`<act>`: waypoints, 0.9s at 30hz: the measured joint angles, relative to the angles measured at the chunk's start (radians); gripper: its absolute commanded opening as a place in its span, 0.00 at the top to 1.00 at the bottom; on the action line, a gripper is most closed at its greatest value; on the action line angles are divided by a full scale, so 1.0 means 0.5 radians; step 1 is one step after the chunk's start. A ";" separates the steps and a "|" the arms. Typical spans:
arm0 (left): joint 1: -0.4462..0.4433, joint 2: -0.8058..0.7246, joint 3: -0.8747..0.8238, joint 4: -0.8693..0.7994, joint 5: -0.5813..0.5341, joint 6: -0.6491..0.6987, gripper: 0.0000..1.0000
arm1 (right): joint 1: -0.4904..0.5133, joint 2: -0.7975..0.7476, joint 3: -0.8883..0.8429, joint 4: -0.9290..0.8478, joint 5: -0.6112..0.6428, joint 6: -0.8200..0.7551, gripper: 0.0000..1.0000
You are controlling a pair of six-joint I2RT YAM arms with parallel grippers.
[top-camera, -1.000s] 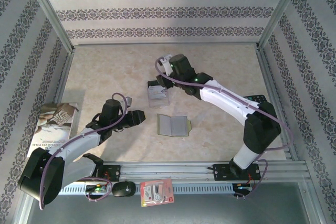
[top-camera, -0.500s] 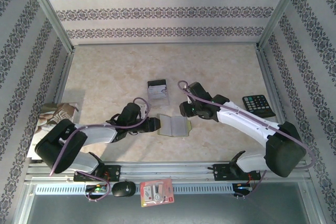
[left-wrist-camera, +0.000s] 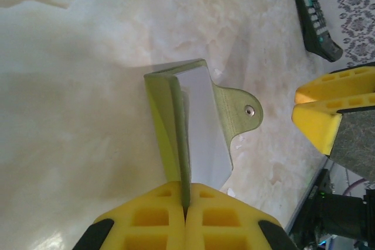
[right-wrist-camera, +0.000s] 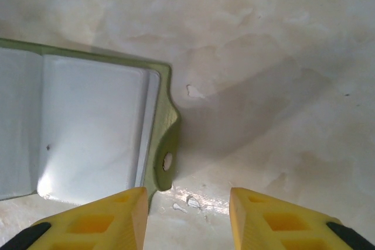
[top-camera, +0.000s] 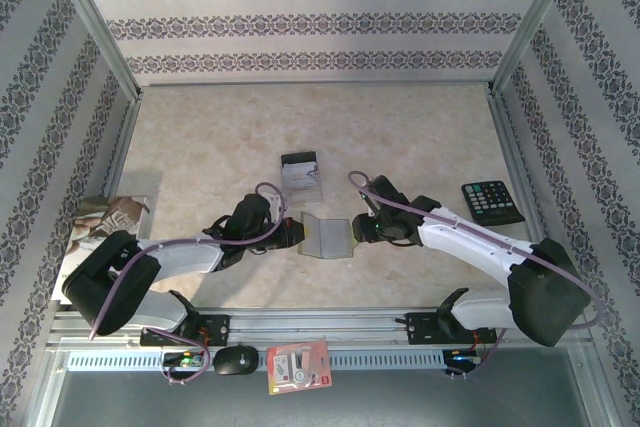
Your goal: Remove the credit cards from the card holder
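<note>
The top external view is bright and evenly lit from above, with only faint, soft-edged shadows on the marble-patterned table (top-camera: 420,137). In the left wrist view the table washes out almost to white at the lower left. A broad grey shadow lies across the table to the left of the card holder (left-wrist-camera: 196,115), and the calculator (left-wrist-camera: 316,24) looks soft. The right wrist view is hazy, with a sheen on the holder's pale pocket and a wide, diffuse shadow to its right.
</note>
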State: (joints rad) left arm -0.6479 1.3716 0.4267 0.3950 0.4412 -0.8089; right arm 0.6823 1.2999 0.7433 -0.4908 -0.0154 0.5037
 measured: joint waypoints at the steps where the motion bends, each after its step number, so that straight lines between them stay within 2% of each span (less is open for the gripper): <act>1: 0.000 -0.021 -0.012 -0.036 -0.024 0.010 1.00 | 0.009 0.015 -0.001 0.013 -0.008 0.001 0.59; 3: 0.000 -0.048 -0.040 -0.102 -0.073 0.032 0.98 | 0.024 0.046 -0.001 0.045 -0.024 0.007 0.59; 7: 0.033 -0.090 -0.130 -0.214 -0.153 0.069 0.64 | 0.042 0.066 -0.001 0.083 -0.027 0.015 0.59; 8: 0.048 -0.113 -0.154 -0.243 -0.165 0.067 0.60 | 0.042 0.064 -0.001 0.089 -0.027 0.015 0.58; 11: 0.070 -0.273 -0.189 -0.391 -0.220 0.082 0.52 | 0.042 0.034 -0.001 0.101 -0.019 0.013 0.57; 15: 0.071 -0.674 -0.132 -0.623 -0.348 0.137 0.43 | 0.041 -0.091 0.012 0.108 0.043 -0.005 0.53; 16: 0.076 -0.784 -0.095 -0.689 -0.393 0.163 0.34 | 0.039 -0.130 0.024 0.110 0.070 -0.008 0.45; 17: 0.085 -0.867 -0.061 -0.739 -0.430 0.186 0.17 | 0.033 -0.163 0.033 0.118 0.093 -0.019 0.35; 18: 0.107 -0.974 -0.014 -0.800 -0.484 0.227 0.01 | 0.025 -0.201 0.045 0.135 0.130 -0.030 0.31; 21: 0.221 -1.180 0.113 -0.899 -0.618 0.330 0.01 | -0.027 -0.263 0.118 0.165 0.246 -0.061 0.25; 22: 0.266 -1.218 0.153 -0.912 -0.677 0.372 0.01 | -0.040 -0.265 0.155 0.169 0.301 -0.067 0.20; 23: 0.309 -1.244 0.192 -0.918 -0.760 0.423 0.01 | -0.053 -0.265 0.195 0.179 0.373 -0.063 0.09; 24: 0.337 -1.254 0.222 -0.916 -0.847 0.476 0.01 | -0.053 -0.265 0.221 0.188 0.433 -0.074 0.02; 27: 0.379 -1.221 0.268 -0.851 -1.177 0.675 0.01 | -0.103 -0.266 0.269 0.246 0.602 -0.070 0.02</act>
State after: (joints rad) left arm -0.4583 0.7612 0.5606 -0.0307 -0.1474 -0.4713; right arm 0.6308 1.1671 0.8780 -0.3676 0.2855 0.4686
